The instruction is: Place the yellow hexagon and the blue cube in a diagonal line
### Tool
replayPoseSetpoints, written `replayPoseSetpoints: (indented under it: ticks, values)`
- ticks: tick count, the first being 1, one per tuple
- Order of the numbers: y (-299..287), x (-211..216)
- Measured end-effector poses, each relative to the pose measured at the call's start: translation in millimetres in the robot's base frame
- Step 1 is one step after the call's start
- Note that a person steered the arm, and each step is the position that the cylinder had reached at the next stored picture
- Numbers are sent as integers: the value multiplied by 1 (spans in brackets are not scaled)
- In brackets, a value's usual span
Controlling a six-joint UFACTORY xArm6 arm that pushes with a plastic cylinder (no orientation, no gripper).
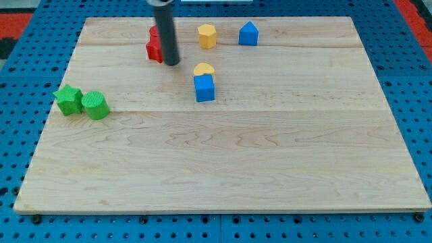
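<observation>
lab bench setup: my wooden board (223, 169) sits on a blue perforated mounting plate (27, 40) showing past every edge, small coloured test blocks on top.

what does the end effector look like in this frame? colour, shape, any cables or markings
My arm shows only as a straight, round rod, dark grey to black with a slight sheen, plain-sided down to my tip. No cables, labels or markings show on it. Its top runs out of the view's top edge, so the mount and the rest of the arm are not visible.
</observation>
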State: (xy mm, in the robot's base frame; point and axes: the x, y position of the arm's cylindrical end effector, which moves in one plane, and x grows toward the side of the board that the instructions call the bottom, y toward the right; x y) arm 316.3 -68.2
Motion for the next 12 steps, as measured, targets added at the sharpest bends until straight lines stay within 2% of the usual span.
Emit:
replayPoseSetpoints:
  ticks: [1,2,3,4,5,7,8,9,10,11,12]
  values:
    - [18,0]
    - [9,-30]
    - [-9,-82]
    - [-3,-111]
    - [50,-91]
    - [72,22]
    - [75,17]
    - [118,26]
    - [146,58]
    - [126,156]
    - [21,147]
